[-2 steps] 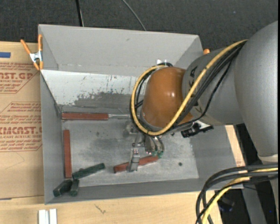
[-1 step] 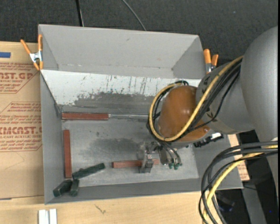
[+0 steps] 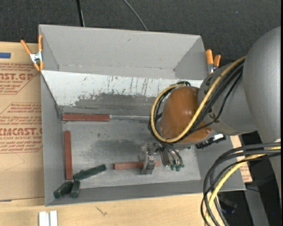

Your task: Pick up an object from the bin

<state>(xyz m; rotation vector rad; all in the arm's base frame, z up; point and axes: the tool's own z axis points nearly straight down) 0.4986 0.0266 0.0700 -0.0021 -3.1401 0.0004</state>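
Note:
My gripper (image 3: 148,164) is down near the bin floor at the front right, under the orange wrist cover. It sits right at the right end of a short red-brown stick (image 3: 127,165) that lies flat and points left. The stick's right tip shows just to the right of the gripper finger. A dark green clamp-like tool (image 3: 80,178) lies at the front left corner, well away from the gripper.
A long red-brown bar with a metal rod (image 3: 92,117) lies along the back wall. Another red-brown bar (image 3: 67,154) lies along the left wall. The arm and its yellow cables cover the bin's right side.

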